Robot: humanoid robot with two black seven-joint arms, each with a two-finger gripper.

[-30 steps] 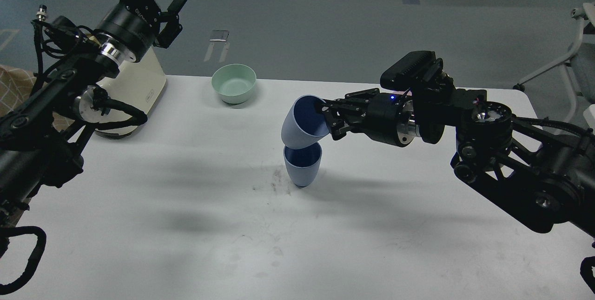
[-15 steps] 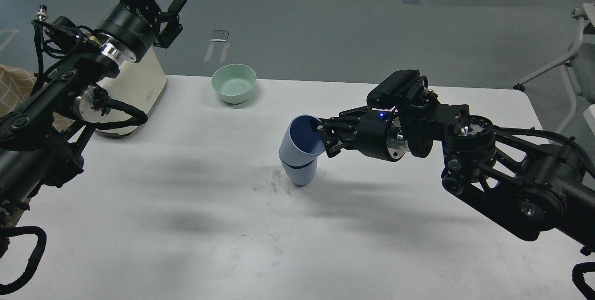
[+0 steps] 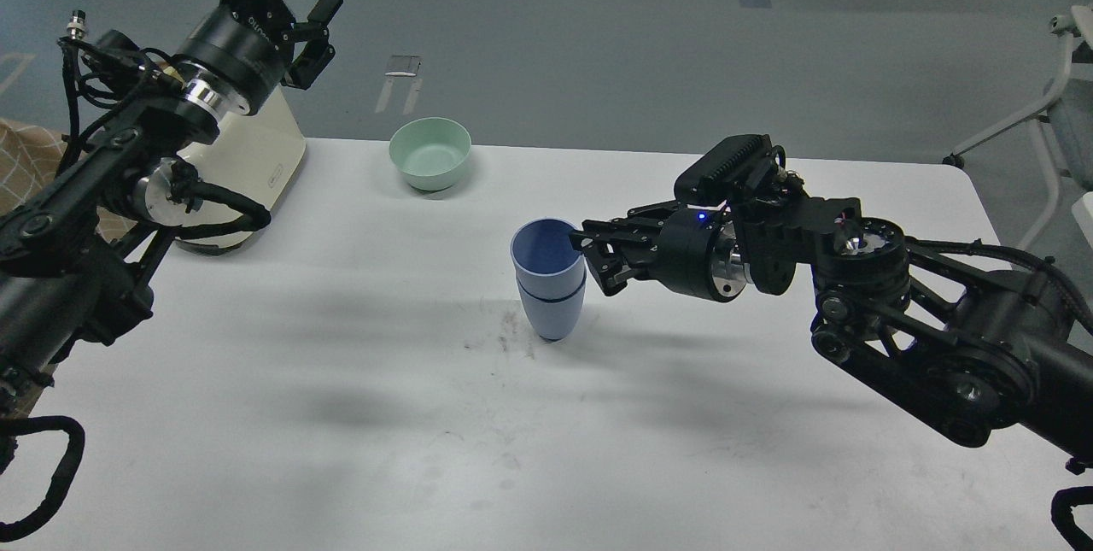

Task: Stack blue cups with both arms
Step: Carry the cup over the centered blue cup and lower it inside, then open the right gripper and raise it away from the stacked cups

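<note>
The two blue cups (image 3: 549, 278) stand nested and upright on the white table (image 3: 341, 380), a little right of centre. The upper cup's rim (image 3: 546, 231) sits just above the lower cup. My right gripper (image 3: 589, 259) reaches in from the right, and its upper fingertip (image 3: 581, 237) touches the upper cup's right rim. I cannot tell whether it still grips. My left gripper (image 3: 314, 32) is raised at the far upper left, well away from the cups, open and empty.
A mint-green bowl (image 3: 429, 153) sits at the table's back edge, behind and left of the cups. A cream-coloured appliance (image 3: 248, 167) stands at the back left under my left arm. A chair base (image 3: 1025, 132) is off the table's right end.
The upper cup, tilted and held above the lower one, has come down into it and now stands upright and nested. My right gripper moved down and left with it. The left arm has not moved.
</note>
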